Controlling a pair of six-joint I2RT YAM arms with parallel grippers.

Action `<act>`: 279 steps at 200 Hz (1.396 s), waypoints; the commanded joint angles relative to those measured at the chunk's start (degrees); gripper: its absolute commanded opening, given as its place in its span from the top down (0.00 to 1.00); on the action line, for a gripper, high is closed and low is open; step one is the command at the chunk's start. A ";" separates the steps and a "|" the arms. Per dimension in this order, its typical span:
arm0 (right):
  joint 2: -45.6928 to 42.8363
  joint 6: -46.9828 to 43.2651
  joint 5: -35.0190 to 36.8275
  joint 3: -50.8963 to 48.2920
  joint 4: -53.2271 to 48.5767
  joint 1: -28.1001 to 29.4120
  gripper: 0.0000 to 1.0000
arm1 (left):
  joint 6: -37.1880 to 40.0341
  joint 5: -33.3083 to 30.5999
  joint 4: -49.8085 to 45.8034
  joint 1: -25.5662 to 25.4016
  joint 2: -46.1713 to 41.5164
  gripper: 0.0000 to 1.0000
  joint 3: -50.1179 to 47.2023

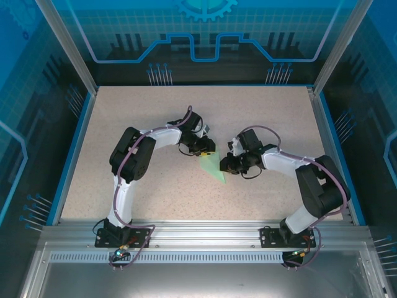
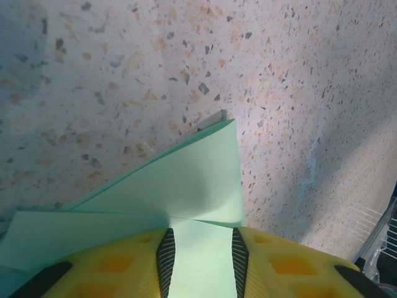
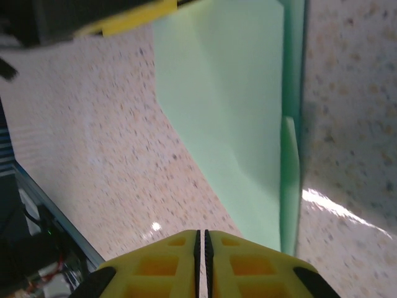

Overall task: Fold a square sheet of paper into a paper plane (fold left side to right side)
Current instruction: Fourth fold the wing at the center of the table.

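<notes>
**Green paper [image 1: 214, 166] lies part-folded between the two grippers**

From above, the green paper lies near the middle of the speckled table [image 1: 142, 112] as a narrow pointed wedge. Its tip points toward the near edge and its broad end sits between the two wrists. The left gripper [image 1: 205, 149] is at the broad end. The right gripper [image 1: 227, 162] is just beside the wedge's right edge.

In the left wrist view, the left gripper [image 2: 201, 261] has its jaws apart, and the flat surface of the paper [image 2: 186, 180] shows in the gap between the black pads [image 2: 165, 251]. The sheet runs ahead of the fingers in folded layers, one flap lying over another with its far corner lifted slightly off the table. I cannot tell whether the fingertips press on the paper.

In the right wrist view, the right gripper [image 3: 201, 245] has its jaws together, with only a thin dark seam between the yellow fingers and nothing seen in it. The paper [image 3: 229, 105] stretches away ahead and to the right of the tips, with a folded edge standing up along its right side. A yellow finger [image 3: 133, 18] of the left gripper shows at the paper's far end.
</notes>
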 commanded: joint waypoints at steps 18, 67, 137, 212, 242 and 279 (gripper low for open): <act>4.90 11.26 3.92 2.70 10.40 2.92 0.87 | -0.19 -3.39 -1.14 0.42 1.77 0.65 -2.25; 10.40 13.56 8.12 5.73 12.61 5.11 0.87 | -0.17 -3.34 -1.23 0.42 1.83 0.65 -1.74; 14.89 12.71 10.75 7.86 11.28 5.77 0.87 | 0.03 -3.39 -1.71 0.44 2.04 0.66 -1.40; 12.27 7.51 11.76 6.98 -0.70 5.99 0.87 | -0.13 -4.17 -2.36 0.42 3.20 0.66 -0.78; 11.35 6.01 10.95 6.03 -3.72 5.99 0.87 | -0.15 -4.23 -2.44 0.42 3.68 0.67 -0.41; 10.10 3.37 10.01 4.60 -7.16 6.13 0.87 | -0.15 -4.30 -2.48 0.44 3.99 0.67 -0.32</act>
